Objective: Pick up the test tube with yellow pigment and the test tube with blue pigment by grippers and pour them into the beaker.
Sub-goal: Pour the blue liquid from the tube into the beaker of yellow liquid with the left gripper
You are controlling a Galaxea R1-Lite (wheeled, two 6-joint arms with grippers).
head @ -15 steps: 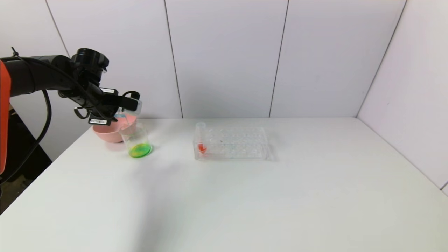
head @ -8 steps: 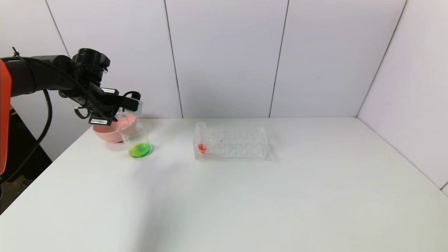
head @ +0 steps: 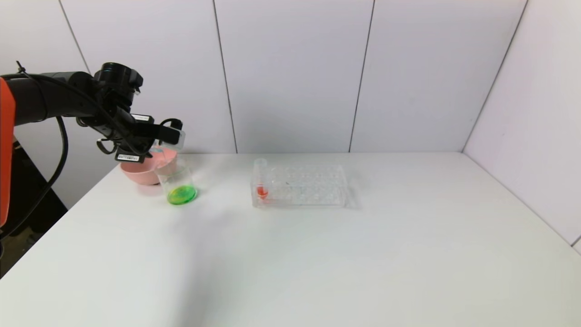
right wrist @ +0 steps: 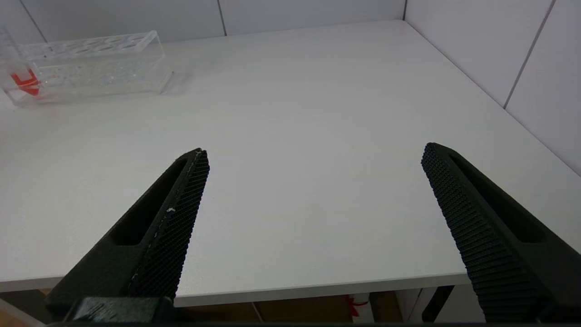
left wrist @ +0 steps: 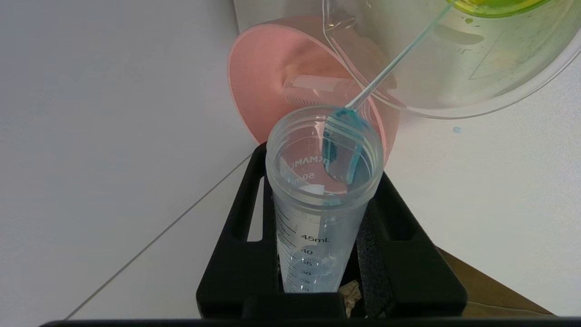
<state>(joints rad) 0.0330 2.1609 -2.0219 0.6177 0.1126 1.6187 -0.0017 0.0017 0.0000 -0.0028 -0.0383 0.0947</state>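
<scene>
My left gripper [head: 169, 134] is shut on the test tube with blue pigment [left wrist: 324, 200] and holds it tipped, mouth down, over the beaker [head: 176, 180]. In the left wrist view a thin blue stream [left wrist: 390, 68] runs from the tube's lip into the beaker [left wrist: 458, 63]. Green liquid [head: 182, 195] lies at the beaker's bottom. A clear empty tube [left wrist: 313, 88] lies in the pink bowl [left wrist: 268, 68]. I see no yellow liquid in any tube. My right gripper [right wrist: 314, 150] is open and empty, at the table's near edge, out of the head view.
The pink bowl [head: 140, 170] stands right behind the beaker at the table's back left corner. The clear tube rack [head: 302, 186] stands mid-table with one red-orange tube [head: 261, 180] at its left end. A small blue drop [left wrist: 457, 130] lies on the table by the beaker.
</scene>
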